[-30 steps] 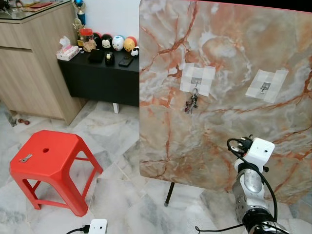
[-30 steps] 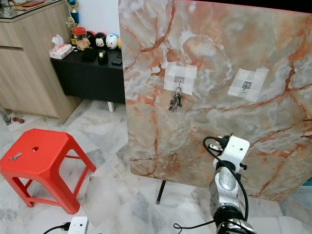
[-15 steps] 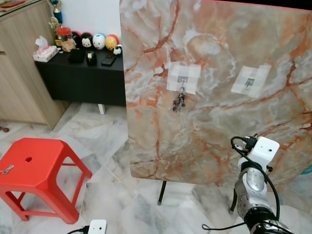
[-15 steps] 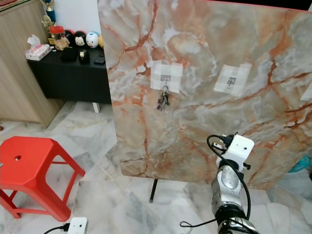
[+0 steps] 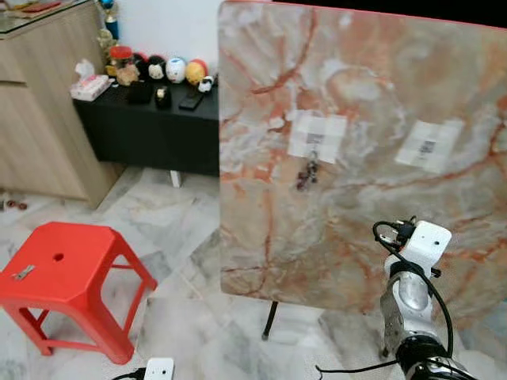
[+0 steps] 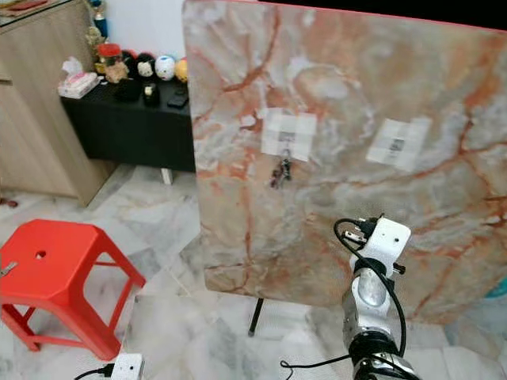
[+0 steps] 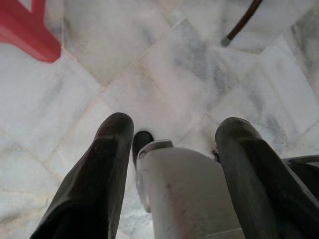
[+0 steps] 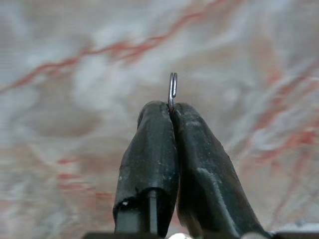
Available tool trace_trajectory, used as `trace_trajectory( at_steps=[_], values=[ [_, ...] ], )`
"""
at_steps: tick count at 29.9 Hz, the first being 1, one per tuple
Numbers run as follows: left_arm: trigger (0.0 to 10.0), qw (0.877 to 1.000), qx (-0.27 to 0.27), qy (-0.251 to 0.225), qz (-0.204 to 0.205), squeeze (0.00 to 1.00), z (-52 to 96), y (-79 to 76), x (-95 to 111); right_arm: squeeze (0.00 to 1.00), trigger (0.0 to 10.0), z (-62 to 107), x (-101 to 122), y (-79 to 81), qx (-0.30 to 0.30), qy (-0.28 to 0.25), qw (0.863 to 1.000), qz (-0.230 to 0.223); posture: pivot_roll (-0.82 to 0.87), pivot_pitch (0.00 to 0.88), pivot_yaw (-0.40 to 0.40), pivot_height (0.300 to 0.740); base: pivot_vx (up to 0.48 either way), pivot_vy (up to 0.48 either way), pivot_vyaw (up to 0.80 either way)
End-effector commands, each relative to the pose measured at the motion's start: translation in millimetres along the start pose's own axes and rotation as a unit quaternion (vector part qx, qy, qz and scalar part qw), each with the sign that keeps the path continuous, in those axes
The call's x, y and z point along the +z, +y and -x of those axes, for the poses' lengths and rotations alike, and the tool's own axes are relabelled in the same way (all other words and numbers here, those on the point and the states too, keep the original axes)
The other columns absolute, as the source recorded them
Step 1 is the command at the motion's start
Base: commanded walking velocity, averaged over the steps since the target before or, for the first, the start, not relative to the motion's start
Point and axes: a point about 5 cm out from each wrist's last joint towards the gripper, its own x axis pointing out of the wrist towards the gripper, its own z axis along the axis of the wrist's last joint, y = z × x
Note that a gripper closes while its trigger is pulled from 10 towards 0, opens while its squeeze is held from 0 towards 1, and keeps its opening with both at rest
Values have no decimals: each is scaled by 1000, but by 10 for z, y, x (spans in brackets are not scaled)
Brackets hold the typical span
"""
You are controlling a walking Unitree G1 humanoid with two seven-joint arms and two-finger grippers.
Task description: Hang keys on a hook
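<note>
Pinching a key ring point(image 8: 172, 89) edge-on, right claw point(image 8: 172, 110).

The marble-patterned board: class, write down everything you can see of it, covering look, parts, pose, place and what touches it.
The marble-patterned board is a large flat panel, cream and grey with rust-red veins, standing near upright on a thin dark leg over the marble floor. Two pale taped patches each carry a small hook: the left hook holds a dark bunch of keys; the right hook is bare. The right gripper faces it, pinching a metal ring.
</note>
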Motion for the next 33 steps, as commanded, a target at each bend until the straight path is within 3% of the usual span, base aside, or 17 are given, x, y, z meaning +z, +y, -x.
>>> trace_trajectory(
  at_steps=[1,14,23,27,33],
  values=[
    [10000,1000,-1,5,8,0,6,-10,-30,0,10000,-32,78,26,2,-17,1000,-4,53,0,-105,740,296,0,0],
    [10000,1000,-4,9,6,0,11,-16,-50,0,10000,2,33,-30,-20,-13,1000,0,56,0,-104,740,89,0,0],
    [10000,1000,-5,11,6,0,13,-8,-55,0,10000,-53,190,-221,-92,-55,994,31,57,0,-103,740,0,0,0],
    [10000,1000,-5,10,6,0,13,-6,-54,0,10000,-74,284,-294,-123,-79,988,57,56,0,-101,740,0,0,0],
    [10000,1000,-7,10,5,0,10,-15,-48,0,10000,-98,421,-166,-99,-130,973,162,55,0,-99,740,0,0,0]
  ],
)
